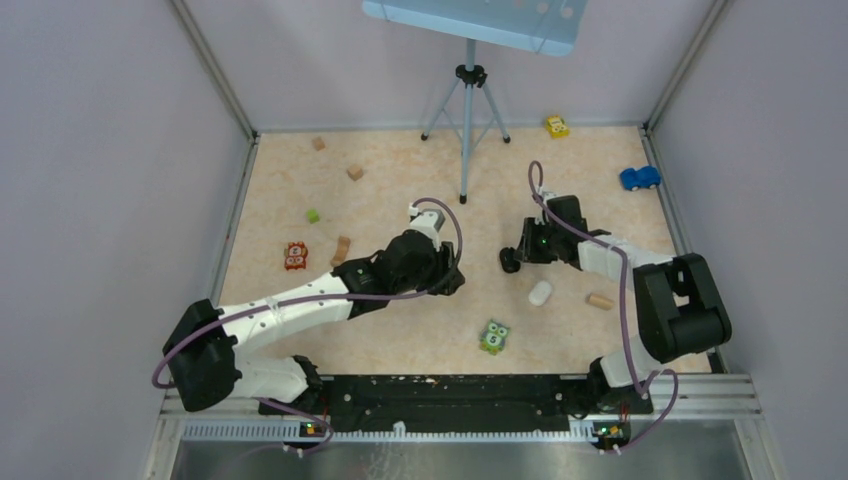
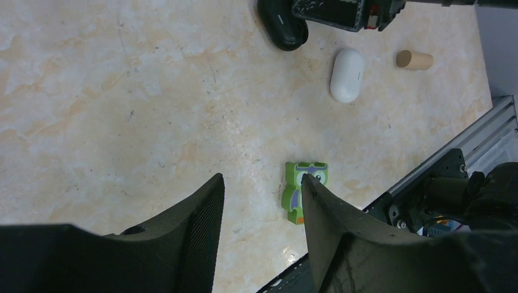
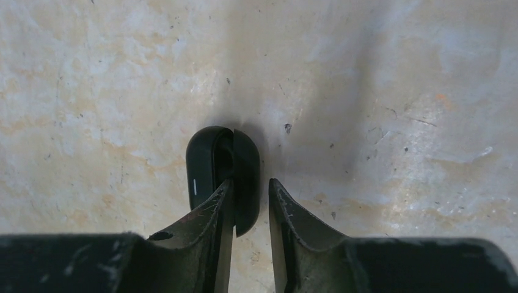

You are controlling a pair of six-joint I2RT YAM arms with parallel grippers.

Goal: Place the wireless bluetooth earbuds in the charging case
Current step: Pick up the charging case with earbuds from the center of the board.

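The right pincer (image 3: 249,183) stands low over a black charging case (image 3: 207,162) on the marbled surface (image 3: 397,91). Its jaws are a little apart and not clamped: one fingertip lies across the case's seam and the case's other half sits between the fingers, with a sliver of surface showing beside the far finger. A white charging case (image 2: 347,74) lies closed nearby, near a wooden cylinder (image 2: 414,59). The left pincer (image 2: 262,180) hangs above the surface, jaws wide and empty, a green owl block (image 2: 303,189) below it.
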